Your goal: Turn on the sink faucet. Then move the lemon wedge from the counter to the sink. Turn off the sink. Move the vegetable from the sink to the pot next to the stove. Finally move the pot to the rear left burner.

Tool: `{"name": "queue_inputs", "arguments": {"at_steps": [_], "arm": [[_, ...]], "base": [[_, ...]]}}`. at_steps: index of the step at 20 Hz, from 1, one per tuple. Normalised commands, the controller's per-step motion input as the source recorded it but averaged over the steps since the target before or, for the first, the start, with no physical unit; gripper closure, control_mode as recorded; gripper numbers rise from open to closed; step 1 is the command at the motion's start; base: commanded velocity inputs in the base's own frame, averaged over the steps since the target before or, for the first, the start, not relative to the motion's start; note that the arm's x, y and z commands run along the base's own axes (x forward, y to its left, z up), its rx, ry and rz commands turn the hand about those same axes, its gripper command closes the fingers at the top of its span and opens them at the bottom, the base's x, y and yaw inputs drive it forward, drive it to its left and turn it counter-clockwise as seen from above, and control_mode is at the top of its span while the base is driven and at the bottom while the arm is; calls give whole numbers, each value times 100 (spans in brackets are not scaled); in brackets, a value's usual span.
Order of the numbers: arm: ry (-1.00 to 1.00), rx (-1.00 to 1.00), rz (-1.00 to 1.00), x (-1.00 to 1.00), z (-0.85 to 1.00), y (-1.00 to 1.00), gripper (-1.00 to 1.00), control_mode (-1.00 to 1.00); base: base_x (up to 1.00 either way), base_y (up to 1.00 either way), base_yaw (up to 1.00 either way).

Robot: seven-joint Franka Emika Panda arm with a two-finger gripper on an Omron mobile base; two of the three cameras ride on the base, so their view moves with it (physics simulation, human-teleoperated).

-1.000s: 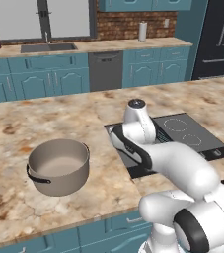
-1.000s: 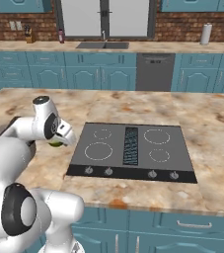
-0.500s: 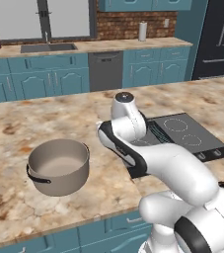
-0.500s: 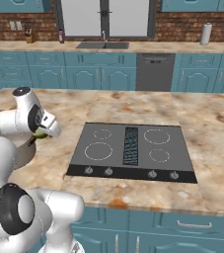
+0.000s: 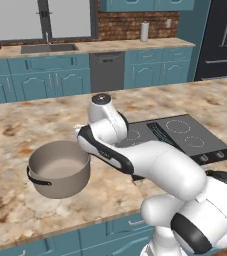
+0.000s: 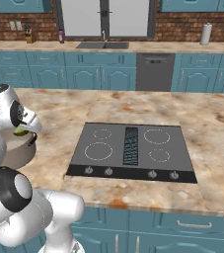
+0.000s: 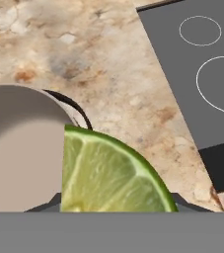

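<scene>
Now the end effector [image 6: 24, 129] grips the lemon wedge [image 7: 108, 175] — light, slick, squashy — at its flanks, pot [image 7: 19, 148] at nine o'clock.

The white Franka Panda arm with dark joints rises from its rounded base, bends at a dark-jointed elbow, and stretches forward and to the robot's left in a long low reach. Its white wrist, capped by a round grey disc, turns downward at the far end. The two-finger gripper [image 6: 21, 130] hangs below the wrist, pointing down. Its jaws stand partly apart, closed on the yellow-green lemon wedge with a pale pointed tip [image 7: 108, 175], which fills the space between the dark fingertips in the hand view.
</scene>
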Motion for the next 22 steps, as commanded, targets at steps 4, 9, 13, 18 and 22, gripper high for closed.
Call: {"name": "queue_inputs", "arguments": {"at_steps": [4,9,13,18,22], "arm": [[0,-3,5,-8,0,75,100,-100],[2,-5,3,-11,0,71,100,-100],[2,-8,2,0,-21,20,100,-100],[7,-7,0,6,-48,5,100,-100],[12,0,0,7,-53,0,100,-100]], "base": [[0,0,0],[0,0,0],[0,0,0],[0,0,0],[0,0,0]]}}
